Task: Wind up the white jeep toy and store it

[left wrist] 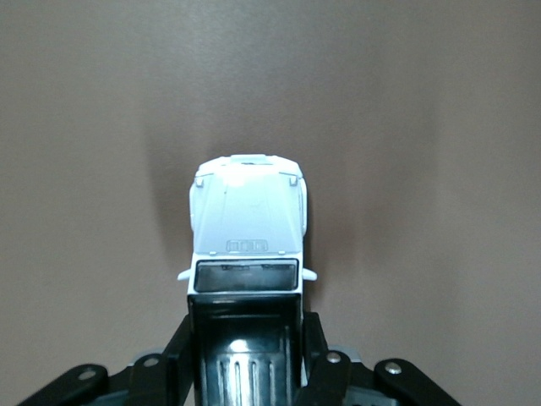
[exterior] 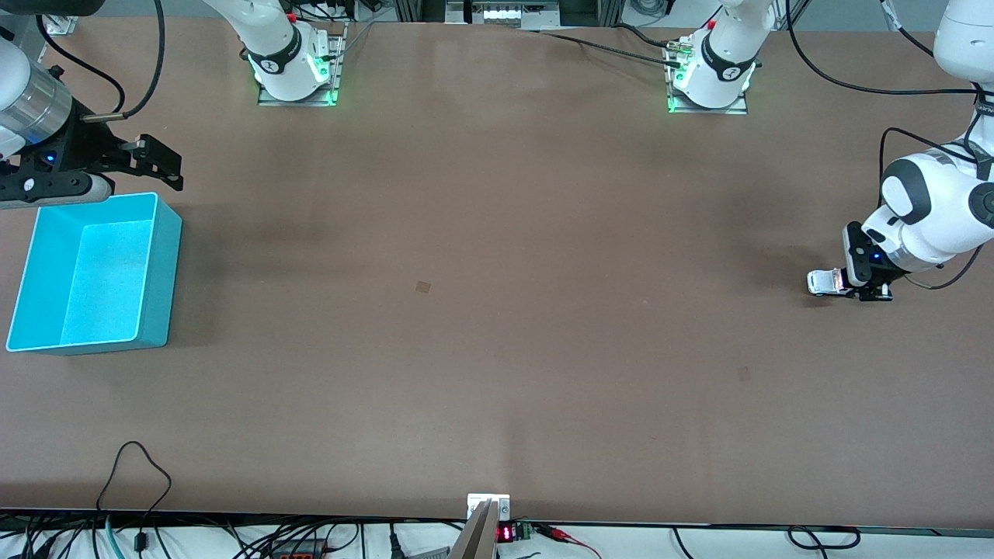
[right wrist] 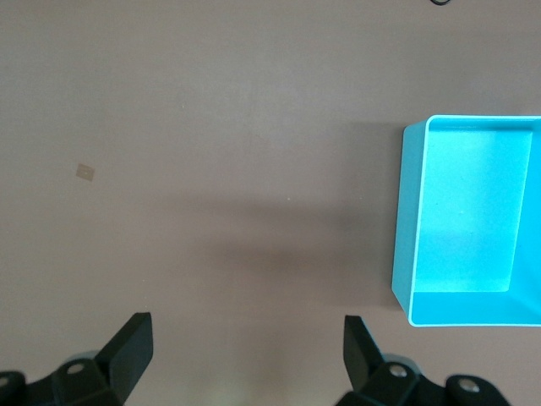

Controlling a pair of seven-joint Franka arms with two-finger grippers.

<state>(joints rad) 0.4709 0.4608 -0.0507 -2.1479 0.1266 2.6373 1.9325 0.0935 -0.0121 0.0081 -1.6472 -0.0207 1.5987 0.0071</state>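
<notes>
The white jeep toy (exterior: 825,281) sits on the table at the left arm's end, its white hood and black roof panel plain in the left wrist view (left wrist: 248,254). My left gripper (exterior: 854,289) is down at the table with its fingers (left wrist: 314,338) opening on both sides of the jeep's rear. The teal bin (exterior: 93,272) stands empty at the right arm's end and shows in the right wrist view (right wrist: 465,220). My right gripper (exterior: 159,167) is open and empty, held in the air beside the bin's farther edge.
A small tan patch (exterior: 422,286) lies on the brown table near its middle. Cables and a small display (exterior: 505,532) run along the table's near edge. The arms' bases (exterior: 295,70) stand at the farther edge.
</notes>
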